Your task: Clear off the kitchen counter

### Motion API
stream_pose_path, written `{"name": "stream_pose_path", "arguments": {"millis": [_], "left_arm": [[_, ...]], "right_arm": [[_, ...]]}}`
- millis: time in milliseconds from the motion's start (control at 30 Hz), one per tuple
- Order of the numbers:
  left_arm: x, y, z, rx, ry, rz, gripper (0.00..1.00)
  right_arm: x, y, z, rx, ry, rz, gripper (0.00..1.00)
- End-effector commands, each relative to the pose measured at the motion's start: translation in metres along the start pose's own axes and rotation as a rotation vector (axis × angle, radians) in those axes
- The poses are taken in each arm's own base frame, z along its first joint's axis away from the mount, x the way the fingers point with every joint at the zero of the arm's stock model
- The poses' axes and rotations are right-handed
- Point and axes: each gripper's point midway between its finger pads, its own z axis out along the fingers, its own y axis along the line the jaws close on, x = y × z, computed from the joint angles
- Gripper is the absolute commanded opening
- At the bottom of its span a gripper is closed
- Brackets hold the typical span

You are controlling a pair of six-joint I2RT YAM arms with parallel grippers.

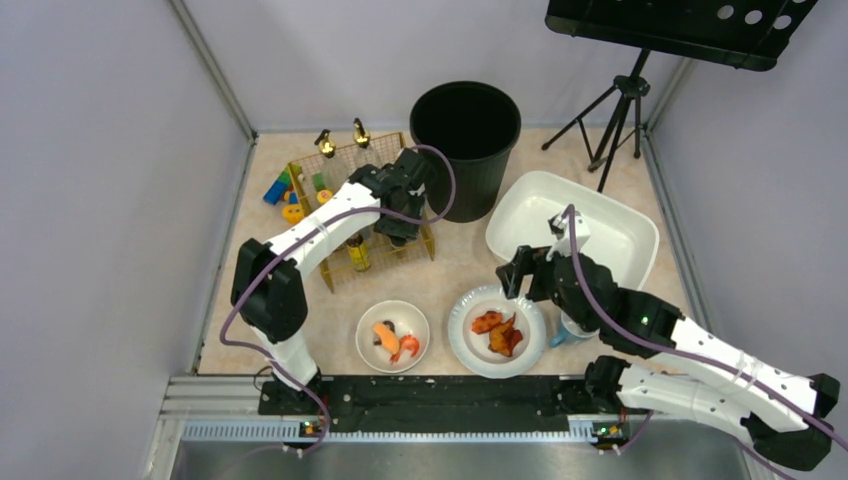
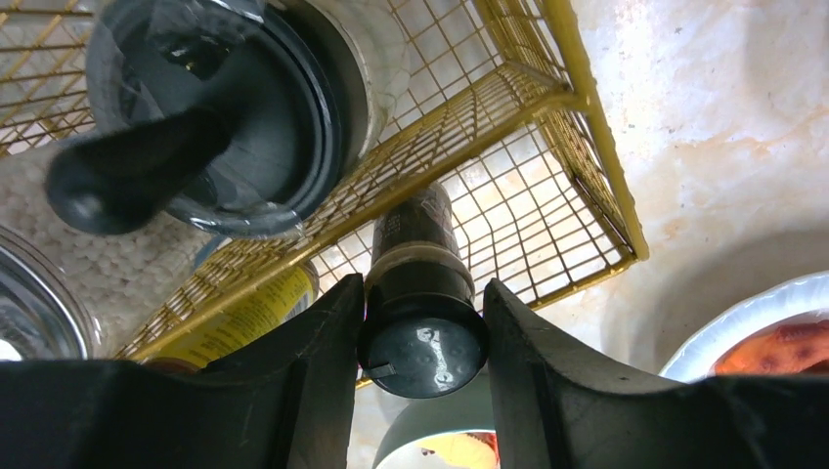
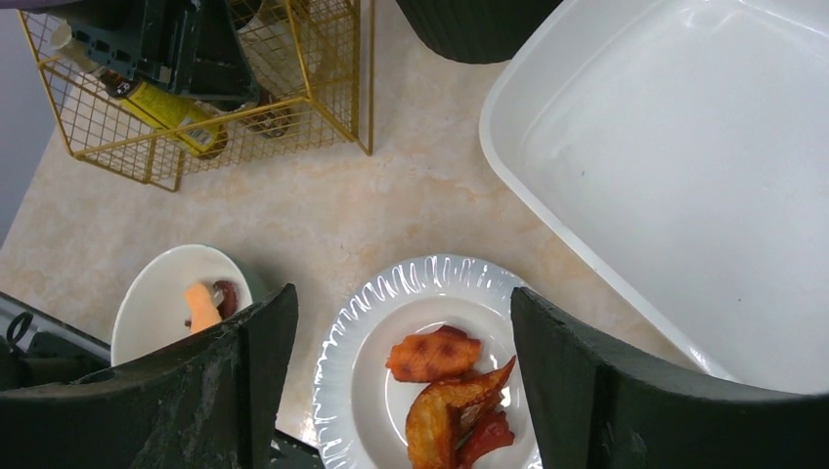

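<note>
Clamping a dark-capped bottle [image 2: 422, 344] is the left hand [image 2: 422, 293]; the right hand [image 3: 401, 298] gapes wide, empty

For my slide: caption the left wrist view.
Left gripper grips a black-capped dark bottle over the gold wire basket.

Left claw [image 2: 422, 295] clamps a dark bottle [image 2: 420, 256]; right claw [image 3: 401, 305] hangs spread wide.
</note>
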Motion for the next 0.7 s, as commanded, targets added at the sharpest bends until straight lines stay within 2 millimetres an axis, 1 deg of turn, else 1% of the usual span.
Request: {"name": "stream_pose_path", "arguments": {"millis": [0,67,100,233,300,333,367,433,667], "left_arm": [[0.011,-0.001,0.001,0.018,0.038,-0.005,0.36],[0.010,0.002,-0.001,0.013,0.032,-0.009,0.42],[0.009,0.003,-0.002,0.012,0.028,-0.012,0.45],[0.007,0.003,-0.008,0.018,0.012,-0.016,0.55],[0.007,0.004,-0.011,0.021,0.007,-0.016,0.57],[0.006,0.004,-0.013,0.022,0.002,-0.019,0.60],[0.006,0.005,-0.015,0.023,-0.004,-0.019,0.65],[0.005,0.005,-0.018,0.026,-0.012,-0.020,0.67],[0.004,0.009,-0.034,0.031,-0.041,-0.027,0.69]], "right_arm": [[-0.001,0.012,-0.001,-0.071,0.003,-0.006,0.80],[0.004,0.022,0.002,-0.121,0.023,-0.026,0.88],[0.008,0.025,0.003,-0.140,0.034,-0.035,0.90],[0.015,0.044,0.007,-0.231,0.067,-0.044,0.93],[0.017,0.050,0.008,-0.254,0.076,-0.045,0.93],[0.018,0.052,0.010,-0.255,0.081,-0.044,0.94],[0.019,0.053,0.011,-0.257,0.088,-0.047,0.94],[0.022,0.056,0.015,-0.258,0.108,-0.054,0.95],[0.032,0.063,0.019,-0.289,0.143,-0.064,0.98]]}}
